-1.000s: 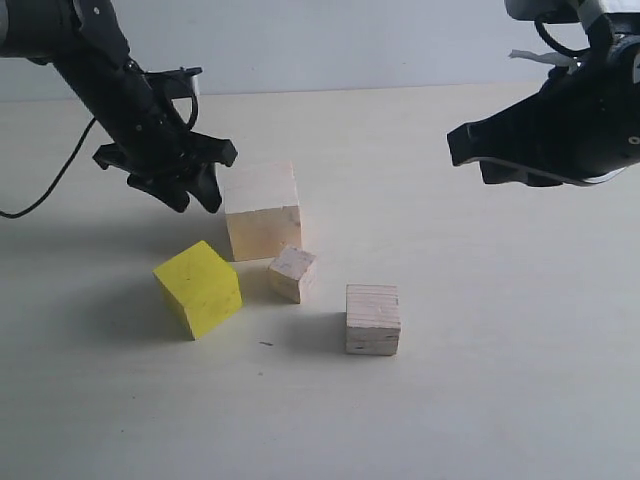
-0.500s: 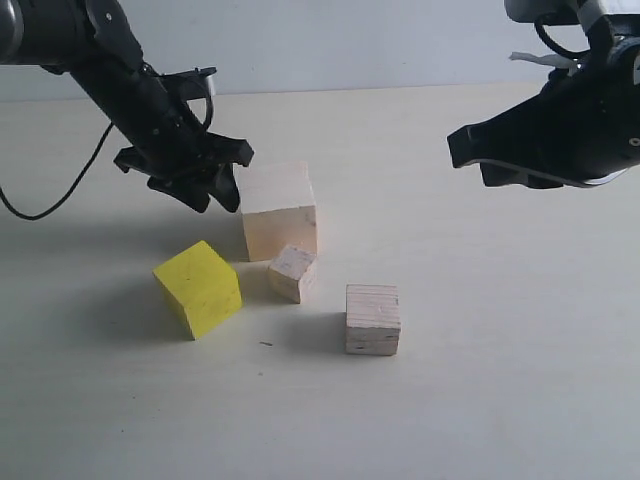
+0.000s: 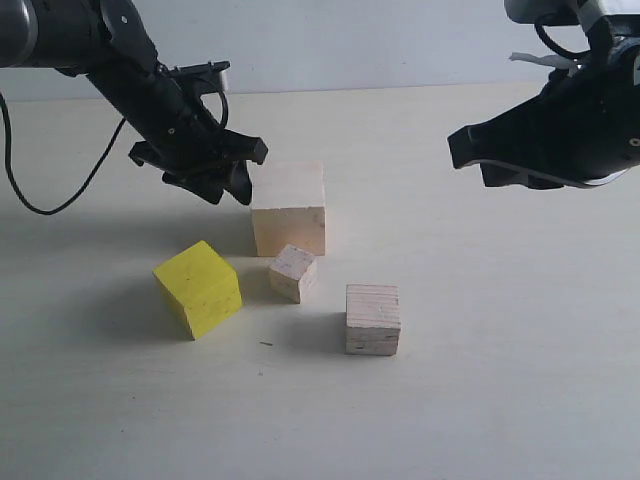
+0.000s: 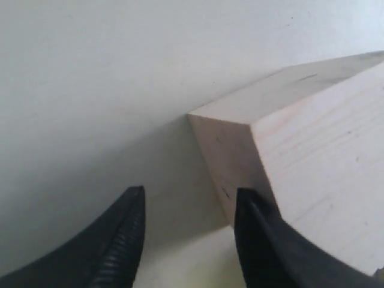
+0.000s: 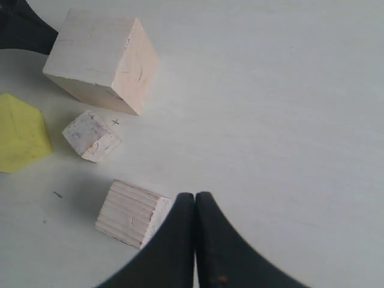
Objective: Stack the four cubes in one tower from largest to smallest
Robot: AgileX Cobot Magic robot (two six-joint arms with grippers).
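Nothing was stacked yet. Nearest, the layered-grain cube (image 3: 373,319), then the yellow cube (image 3: 198,289) and smallest cube (image 3: 293,273), then the largest cube (image 3: 288,209), all sat singly on the table (image 3: 500,390). My left gripper (image 3: 228,195) gaped empty beside the largest; my right gripper (image 3: 457,149) hung clenched, empty.

No words, labels, brands or numbers can be read on anything here. The only sign-like mark is a small dark cross (image 5: 115,122) on the table (image 5: 288,120). It sits just beside the small block (image 5: 90,137), below the near corner of the big pale block (image 5: 96,57). The marks on the faces of the blocks are only faint scuffs and wood grain, not writing.
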